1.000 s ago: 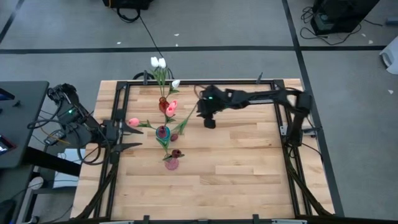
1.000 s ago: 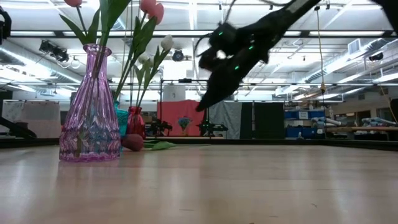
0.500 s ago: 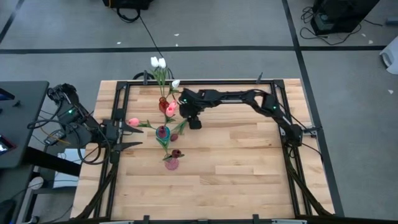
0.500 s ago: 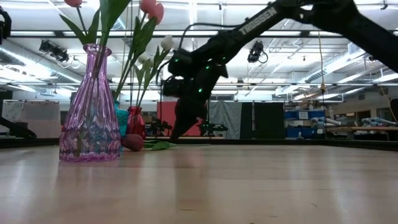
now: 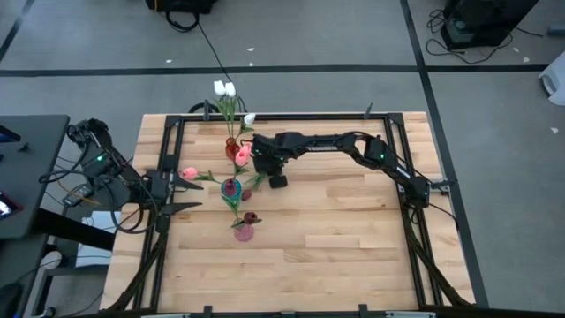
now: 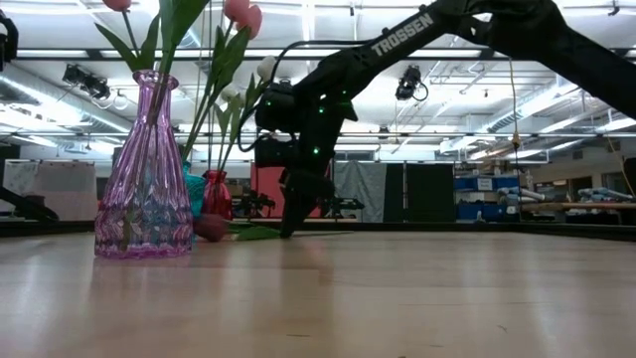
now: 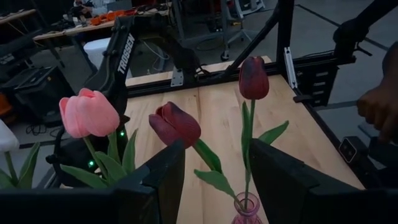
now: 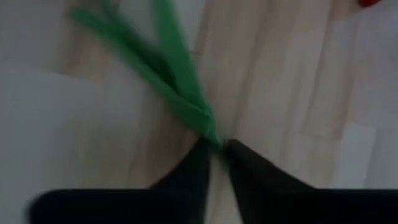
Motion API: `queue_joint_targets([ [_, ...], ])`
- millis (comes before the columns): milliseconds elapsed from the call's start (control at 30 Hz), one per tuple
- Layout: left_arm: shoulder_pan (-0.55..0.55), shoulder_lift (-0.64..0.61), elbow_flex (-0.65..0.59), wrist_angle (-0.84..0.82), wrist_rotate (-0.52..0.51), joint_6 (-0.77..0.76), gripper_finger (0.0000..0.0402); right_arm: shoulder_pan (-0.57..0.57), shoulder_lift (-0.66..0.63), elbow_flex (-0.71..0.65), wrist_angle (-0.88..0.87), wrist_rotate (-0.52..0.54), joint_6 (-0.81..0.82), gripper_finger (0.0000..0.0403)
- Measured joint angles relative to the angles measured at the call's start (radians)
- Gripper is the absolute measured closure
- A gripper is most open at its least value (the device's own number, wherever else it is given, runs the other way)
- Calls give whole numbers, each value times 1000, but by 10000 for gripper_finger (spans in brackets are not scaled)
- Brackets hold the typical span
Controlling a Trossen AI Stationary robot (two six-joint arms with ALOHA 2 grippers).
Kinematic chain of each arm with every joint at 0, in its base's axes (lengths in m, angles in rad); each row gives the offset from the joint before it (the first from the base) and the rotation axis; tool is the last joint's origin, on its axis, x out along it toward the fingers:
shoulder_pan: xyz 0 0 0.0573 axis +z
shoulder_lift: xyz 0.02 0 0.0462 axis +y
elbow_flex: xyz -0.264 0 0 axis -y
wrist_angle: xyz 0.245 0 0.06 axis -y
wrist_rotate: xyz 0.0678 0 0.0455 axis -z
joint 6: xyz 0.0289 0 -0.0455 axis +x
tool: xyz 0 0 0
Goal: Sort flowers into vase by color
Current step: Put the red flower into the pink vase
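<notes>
A loose dark red tulip [image 5: 248, 194] lies flat on the table, and its green stem runs toward my right gripper [image 5: 264, 174]. That gripper is down at the table and shut on the stem; it also shows in the low view [image 6: 289, 228]. Three vases stand in a row. The red vase [image 5: 231, 145] holds white tulips [image 5: 223, 88]. The blue vase [image 5: 230, 187] holds pink tulips [image 5: 189, 173]. The purple vase [image 5: 243, 232] holds two dark red tulips [image 7: 253, 78]. My left gripper [image 5: 181, 196] waits open at the left edge, touching nothing. My right gripper pinches the loose tulip's green stem [image 8: 208, 129] between its two fingertips [image 8: 198, 163], where the leaves thin out toward the stem's free end. The fingers come from above, pointing down at the table. The flower lies on the table, with its head [image 6: 211, 227] toward the vases.
The three vases with their leaning stems stand close to the left of my right gripper. A black frame [image 5: 168, 141] runs round the table. The wood toward the near and right sides [image 5: 344, 230] is bare. A person's hand [image 7: 379, 106] shows beyond the table.
My right gripper has gone toward the table's left edge and down, from above mid-table to the loose tulip's stem beside the vases. Its fingertips now reach the table. The flowers and vases have kept their places.
</notes>
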Motion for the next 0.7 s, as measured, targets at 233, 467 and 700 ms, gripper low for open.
queue_joint_targets([
  [233, 0, 0, 0, 5, 6, -6, 218, 5, -5, 1, -66, -28, 11, 391],
  [467, 0, 0, 0, 37, 1, -7, 218, -3, -74, -8, -241, -74, 61, 398],
  [700, 0, -1, 2, 77, -7, 0, 218, -19, -165, -32, -307, -173, 91, 400],
])
